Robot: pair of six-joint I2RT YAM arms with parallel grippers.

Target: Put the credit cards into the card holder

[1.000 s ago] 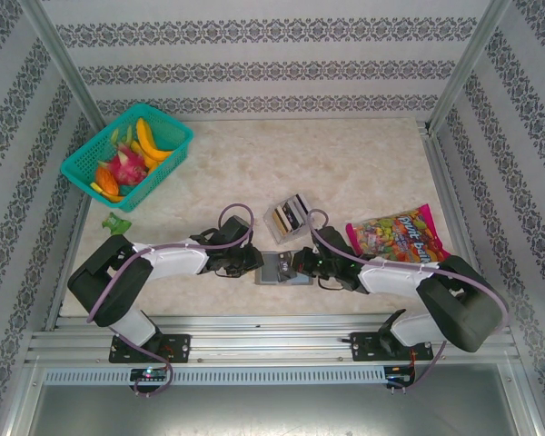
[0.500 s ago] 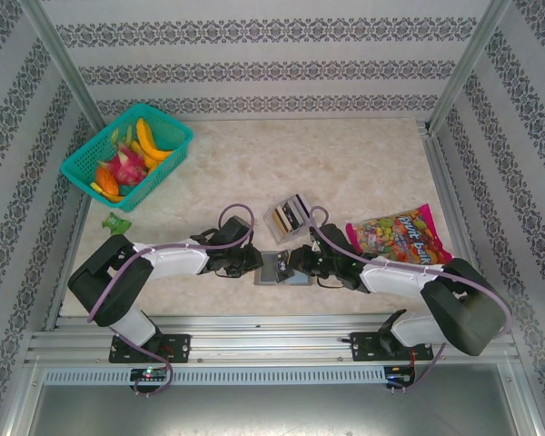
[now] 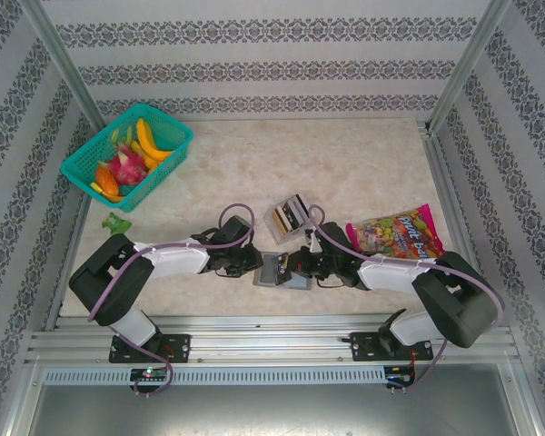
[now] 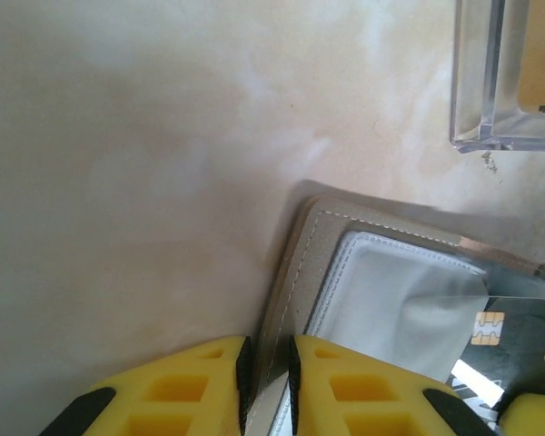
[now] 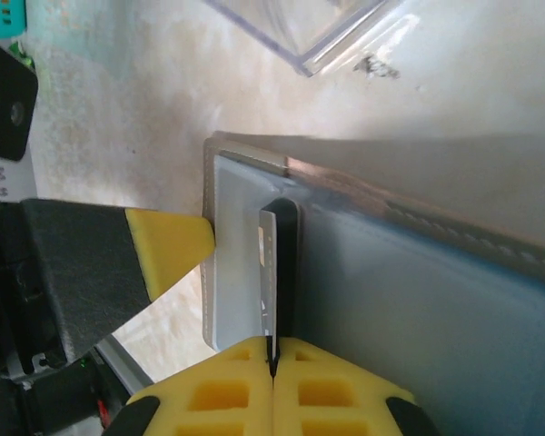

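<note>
The card holder (image 3: 274, 269) lies open near the front edge of the pale marbled table (image 3: 345, 163), between the two grippers, and sits slightly more askew than a second ago. Far off at the back left stands the green basket (image 3: 162, 174) of toy fruit, and the colourful candy bag (image 3: 398, 233) lies to the right; neither has moved. Just behind the holder the clear tray (image 3: 274, 221) keeps its place with the remaining credit cards (image 3: 292, 213) standing in it. The right arm has leaned a little further left, bringing the right gripper (image 3: 295, 265) closer over the holder. The left gripper (image 3: 254, 263) is where it was. Its yellow fingers (image 4: 191, 386) are pinched on the holder's stitched tan edge. The right gripper's fingers (image 5: 345, 386) are pressed together on a thin dark card (image 5: 279, 272), held edge-on with its far end at the holder's pale inner pocket. From the left wrist, that card's chip and printed face show over the pocket.
</note>
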